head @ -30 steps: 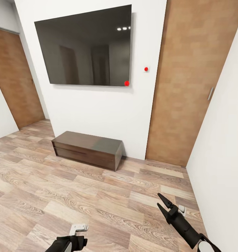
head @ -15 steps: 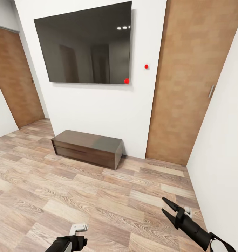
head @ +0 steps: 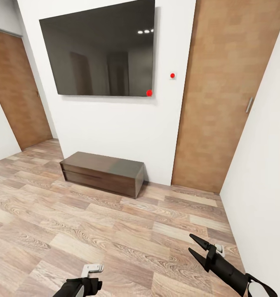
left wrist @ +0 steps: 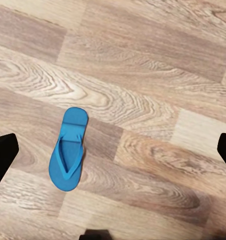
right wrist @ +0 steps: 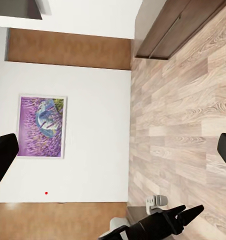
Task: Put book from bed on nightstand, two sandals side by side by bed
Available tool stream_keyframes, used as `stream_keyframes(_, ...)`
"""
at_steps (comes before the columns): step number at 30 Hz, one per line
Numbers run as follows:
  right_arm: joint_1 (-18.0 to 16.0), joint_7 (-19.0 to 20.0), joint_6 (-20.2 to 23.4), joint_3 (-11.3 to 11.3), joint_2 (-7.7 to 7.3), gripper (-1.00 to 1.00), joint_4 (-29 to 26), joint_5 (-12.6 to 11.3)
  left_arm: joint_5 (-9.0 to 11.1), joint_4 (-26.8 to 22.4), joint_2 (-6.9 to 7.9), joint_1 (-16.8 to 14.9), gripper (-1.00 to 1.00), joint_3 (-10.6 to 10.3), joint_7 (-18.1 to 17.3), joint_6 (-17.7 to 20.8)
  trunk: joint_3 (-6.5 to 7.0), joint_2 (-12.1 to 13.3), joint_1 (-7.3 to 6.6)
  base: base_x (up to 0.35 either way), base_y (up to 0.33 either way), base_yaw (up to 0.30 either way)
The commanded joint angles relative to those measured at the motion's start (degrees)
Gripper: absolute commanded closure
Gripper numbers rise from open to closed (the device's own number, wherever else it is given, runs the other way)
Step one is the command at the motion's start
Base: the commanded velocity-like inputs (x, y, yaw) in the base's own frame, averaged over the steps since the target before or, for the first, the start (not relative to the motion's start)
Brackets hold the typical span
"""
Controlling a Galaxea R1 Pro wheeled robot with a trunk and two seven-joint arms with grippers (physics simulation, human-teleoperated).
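One bright blue sandal lies flat on the wood-plank floor, straps up, directly under my left gripper, whose fingertips stand wide apart, open and empty. In the head view the left gripper sits low at the lower edge. My right gripper hovers over the floor near the right wall, open, holding nothing. The book, the bed and the nightstand are out of view.
A long low dark wooden cabinet stands against the white wall under a big dark screen. Brown doors flank it at left and right. A white wall runs close on my right. A lavender painting hangs on a wall.
The whole picture has shifted slightly upward, so the camera moved. My right gripper drifted a little lower and toward the right wall, still open. The left gripper keeps its place.
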Motion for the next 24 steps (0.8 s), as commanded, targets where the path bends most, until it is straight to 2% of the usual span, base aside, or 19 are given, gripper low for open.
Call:
stream_keyframes(1, 0.0, 0.1, 0.3, -0.1, -0.02, -1.00, 0.0, -0.1, 0.1, -0.1, 0.00, 0.0, -1.00, 0.1, 0.0, 0.3, -0.24, -0.4, 0.22, 0.000, 0.000, 0.000)
stream_keyframes(10, 0.0, 0.0, 0.3, -0.1, -0.06, -1.00, 0.0, -0.1, 0.1, -0.2, 0.18, 0.0, -1.00, 0.6, 0.2, 0.4, -1.86, -4.1, 2.20, 0.000, 0.000, 0.000)
stream_keyframes(16, 0.0, 0.0, 0.3, -0.1, -0.06, -1.00, 0.1, -0.1, 0.1, -0.3, 0.71, 0.0, -1.00, 3.0, 0.2, 0.4, -2.93, -6.5, 3.52, 0.000, 0.000, 0.000)
stream_keyframes(24, 0.0, 0.0, 0.3, -0.1, -0.06, -1.00, 0.1, -0.1, -0.1, -0.3, 0.94, 0.0, -1.00, 3.7, 0.2, 0.3, -4.37, -9.7, 5.27, 0.000, 0.000, 0.000)
